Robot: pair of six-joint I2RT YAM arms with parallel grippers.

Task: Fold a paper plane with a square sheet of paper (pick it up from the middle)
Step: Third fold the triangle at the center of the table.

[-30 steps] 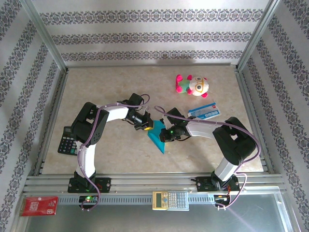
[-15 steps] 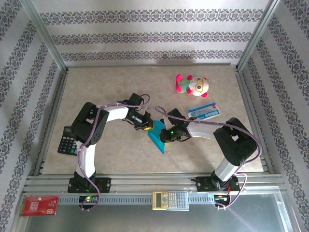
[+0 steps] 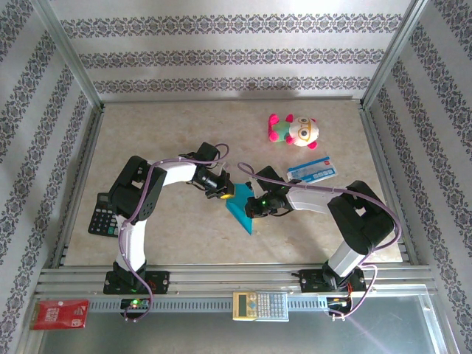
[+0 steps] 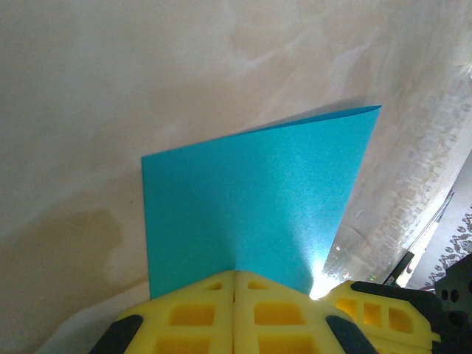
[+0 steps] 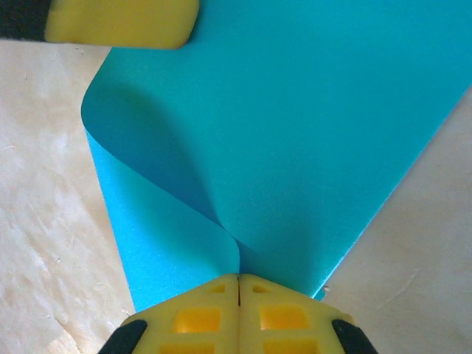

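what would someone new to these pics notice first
The teal-blue paper in the middle of the table stands out, bent over itself and pinched from both sides. The left fingers are shut on one edge, the right fingers where the sheet curls. Next comes the bright plush toy at the far right, a printed card just nearer.

We see a plain teal-blue thin sheet of paper, unprinted on either face. Our left gripper and right gripper have bright yellow fingers with black behind them. The smooth flat table is mottled beige. The soft plush toy is pink and white, the small printed card is white and blue, and the walls are white with grey ornamental bands.
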